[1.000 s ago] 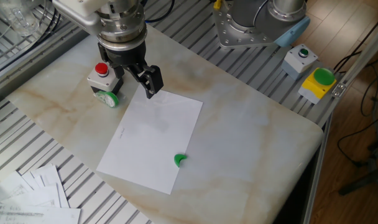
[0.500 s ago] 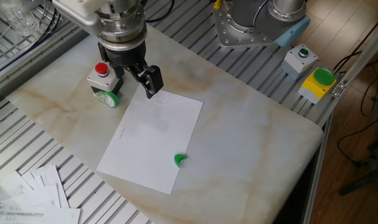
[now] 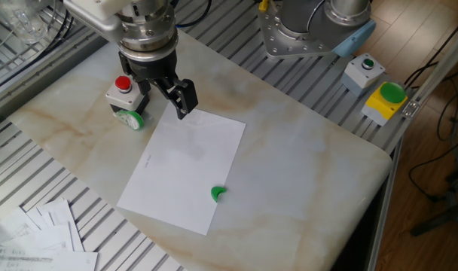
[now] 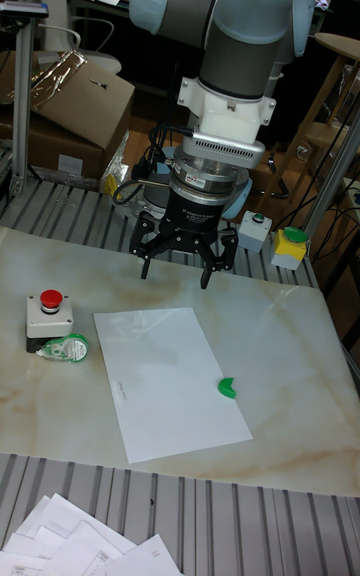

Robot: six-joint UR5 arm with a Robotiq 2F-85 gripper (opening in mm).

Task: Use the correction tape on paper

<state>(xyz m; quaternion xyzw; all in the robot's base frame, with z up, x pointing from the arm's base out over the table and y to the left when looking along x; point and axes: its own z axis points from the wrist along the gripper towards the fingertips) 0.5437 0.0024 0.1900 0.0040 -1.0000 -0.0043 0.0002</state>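
Note:
The correction tape point(image 3: 129, 118) point(image 4: 65, 347), a green wheel in a clear casing, lies on the marble table beside the grey button box. The paper point(image 3: 184, 169) point(image 4: 165, 376), a large blank white sheet, lies flat in the middle of the table. My gripper point(image 3: 166, 98) point(image 4: 176, 276) hangs open and empty above the table, just beyond the paper's far edge. It is to the right of the tape and not touching it. One black finger point(image 3: 185, 102) hovers over the paper's far left corner.
A grey box with a red button point(image 3: 123, 90) point(image 4: 50, 311) stands against the tape. A small green crescent piece point(image 3: 218, 193) point(image 4: 227, 388) rests on the paper. Printed sheets point(image 3: 41, 233) point(image 4: 90, 541) are fanned off the front edge. Two button boxes point(image 3: 387, 99) sit at the far right.

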